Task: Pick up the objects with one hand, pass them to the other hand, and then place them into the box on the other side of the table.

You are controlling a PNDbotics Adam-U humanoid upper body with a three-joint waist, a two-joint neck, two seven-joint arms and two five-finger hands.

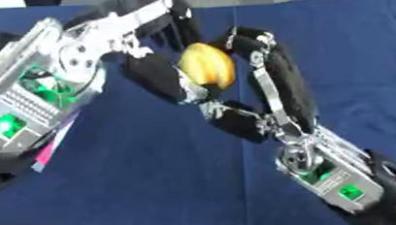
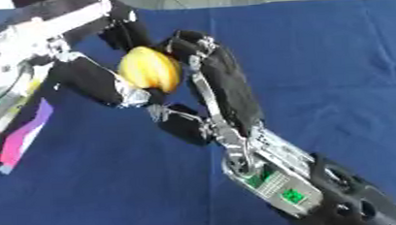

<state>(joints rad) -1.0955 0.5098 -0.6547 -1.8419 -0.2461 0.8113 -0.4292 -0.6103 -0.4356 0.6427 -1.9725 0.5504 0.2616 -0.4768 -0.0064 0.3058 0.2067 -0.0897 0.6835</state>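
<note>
A yellow-orange rounded fruit (image 1: 207, 65) hangs above the blue table, caught between both hands. My left hand (image 1: 157, 76) comes in from the upper left. Its thumb lies along the fruit's left side and its fingers (image 1: 179, 18) curl behind the top. My right hand (image 1: 285, 85) reaches up from the lower right. Its fingers (image 2: 221, 79) wrap the fruit's right side and top, and its thumb (image 1: 236, 121) sits just below the fruit. The back of the fruit is hidden by the fingers. No box shows in either view.
A blue cloth (image 1: 154, 184) covers the table. A flat pink and white thing (image 2: 24, 134) lies at the left edge, partly under my left forearm (image 1: 39, 93). My right forearm (image 2: 307, 186) fills the lower right corner.
</note>
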